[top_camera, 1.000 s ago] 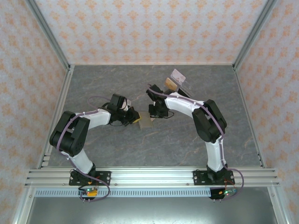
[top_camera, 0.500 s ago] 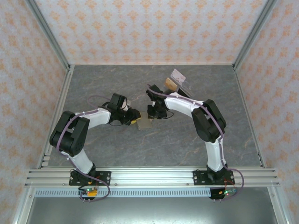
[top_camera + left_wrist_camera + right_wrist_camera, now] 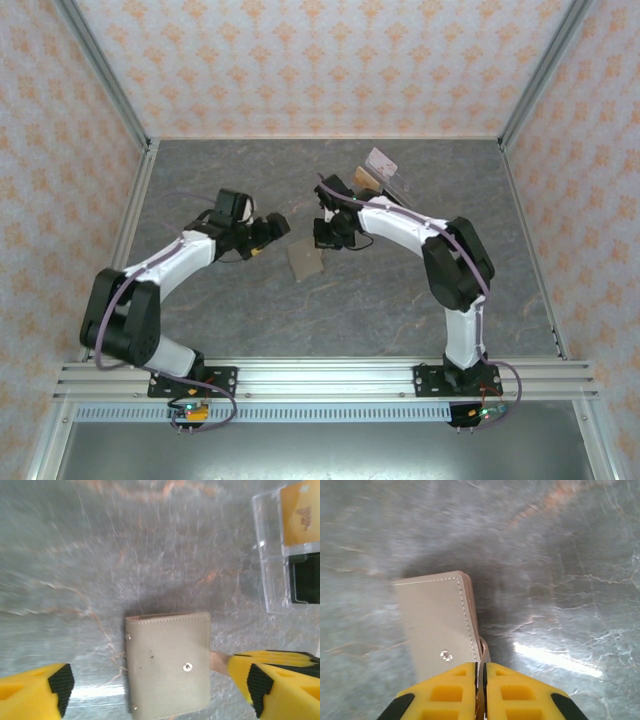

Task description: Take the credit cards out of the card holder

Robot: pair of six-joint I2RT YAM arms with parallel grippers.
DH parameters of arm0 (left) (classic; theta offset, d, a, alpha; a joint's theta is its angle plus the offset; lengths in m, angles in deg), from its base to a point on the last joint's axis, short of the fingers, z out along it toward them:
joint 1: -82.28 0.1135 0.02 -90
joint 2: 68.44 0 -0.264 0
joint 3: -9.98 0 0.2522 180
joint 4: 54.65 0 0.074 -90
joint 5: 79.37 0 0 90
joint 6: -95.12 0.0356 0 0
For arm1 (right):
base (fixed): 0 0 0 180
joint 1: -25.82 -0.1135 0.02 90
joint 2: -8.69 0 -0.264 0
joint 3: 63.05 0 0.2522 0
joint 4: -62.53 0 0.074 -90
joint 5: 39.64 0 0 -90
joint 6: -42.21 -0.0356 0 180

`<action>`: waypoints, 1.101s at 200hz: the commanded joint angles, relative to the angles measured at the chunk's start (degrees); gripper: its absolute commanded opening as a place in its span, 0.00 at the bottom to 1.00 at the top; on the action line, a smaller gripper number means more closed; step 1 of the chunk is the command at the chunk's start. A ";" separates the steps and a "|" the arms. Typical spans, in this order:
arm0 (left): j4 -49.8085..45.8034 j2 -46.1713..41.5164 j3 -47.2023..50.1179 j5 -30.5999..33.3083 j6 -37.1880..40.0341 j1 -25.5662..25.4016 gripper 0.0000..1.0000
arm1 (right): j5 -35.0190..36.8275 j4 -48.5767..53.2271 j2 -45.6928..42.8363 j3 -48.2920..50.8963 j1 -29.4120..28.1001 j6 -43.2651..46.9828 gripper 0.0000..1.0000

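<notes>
Now that the left end effector [image 3: 272,236] no longer pinches the wallet [image 3: 167,665], its jaws stand wide and it sits back to the left, apart from the wallet, which it touched a second ago. The wallet hangs from the right end effector, a little above the middle of the counter [image 3: 400,290], folded shut, with its grey outside and small snap facing up.

The right end effector [image 3: 481,670] is narrower than it was and is now pressed together at the wallet's right edge. It is clamped on a thin pale strip [image 3: 484,656] that sticks out from that edge. Whether the strip is a card's edge or a flap of the wallet, I cannot tell.

Farther back and to the right stands a clear stand [image 3: 272,555] with an orange card [image 3: 300,510] resting in it.

For the task, the hold has passed to one side: only the right arm grips anything, and nothing pins the wallet down. If the strip is a card, pulling it could drag the whole wallet along rather than slide the card free. The wallet being closed suggests that whatever remains inside is not yet out.
</notes>
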 commanded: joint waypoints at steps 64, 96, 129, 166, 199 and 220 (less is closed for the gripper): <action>-6.21 -10.81 3.82 8.75 0.96 3.92 1.00 | -0.88 -1.69 -0.08 -5.16 -6.26 -1.40 0.10; -5.15 -9.24 4.49 6.74 2.05 4.10 1.00 | 2.94 -0.71 0.08 -4.86 -5.87 -1.93 0.09; -2.03 -6.64 4.81 1.47 3.18 4.02 0.97 | 7.80 -0.27 -2.01 -1.91 -3.92 -2.15 0.09; 1.65 -2.93 4.76 -5.02 4.06 3.76 0.78 | 12.25 -2.15 -2.59 2.51 -1.69 -2.61 0.09; 4.97 -0.45 4.18 -4.94 3.13 0.20 0.59 | 12.35 -3.74 -3.77 6.52 0.34 -1.97 0.09; 5.46 3.32 1.48 -4.18 3.56 -3.39 0.46 | 11.90 -4.94 -4.31 8.72 1.41 -0.68 0.09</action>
